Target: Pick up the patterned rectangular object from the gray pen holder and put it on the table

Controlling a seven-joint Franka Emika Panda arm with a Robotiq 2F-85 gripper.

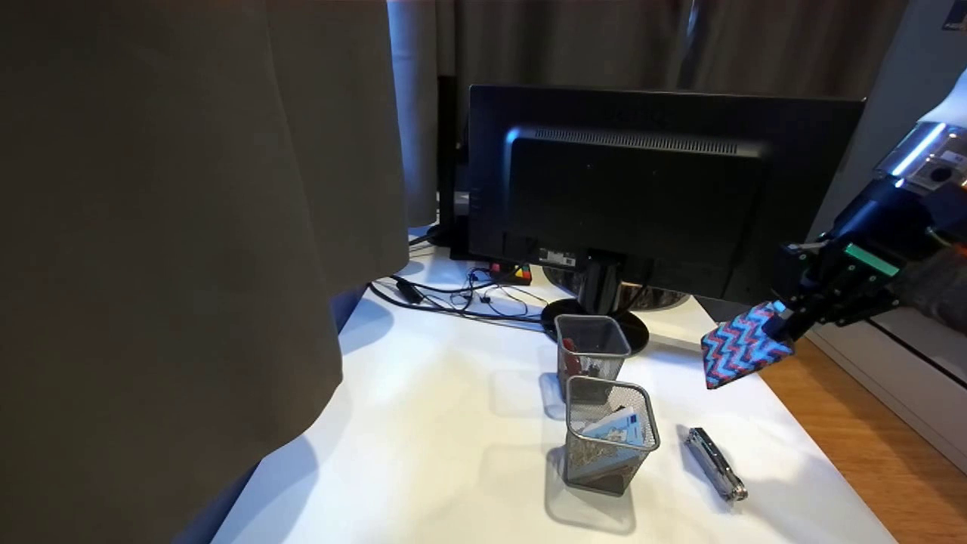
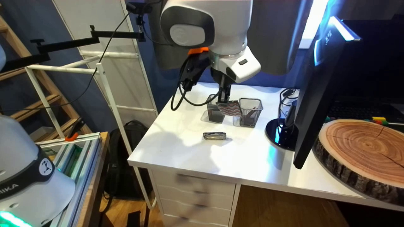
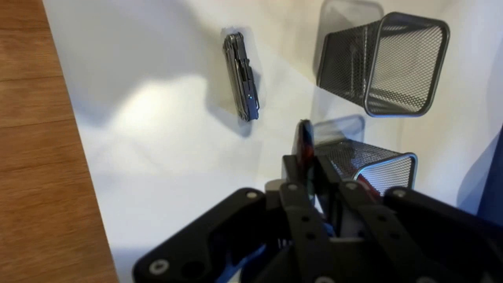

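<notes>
Fingers (image 3: 291, 169) pinching zigzag-patterned rectangle (image 1: 735, 350) by edge toward two o'clock in exterior view, above desk (image 1: 438, 423). Probably light, fairly stiff, perhaps fabric-faced; edge pinch should suffice.

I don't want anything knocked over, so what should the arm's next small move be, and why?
Probably ease the patterned rectangle down toward the table, away from both mesh cups and the multitool: the jaws are shut on it, and in an exterior view it hangs above the table, apart from all three.
</notes>
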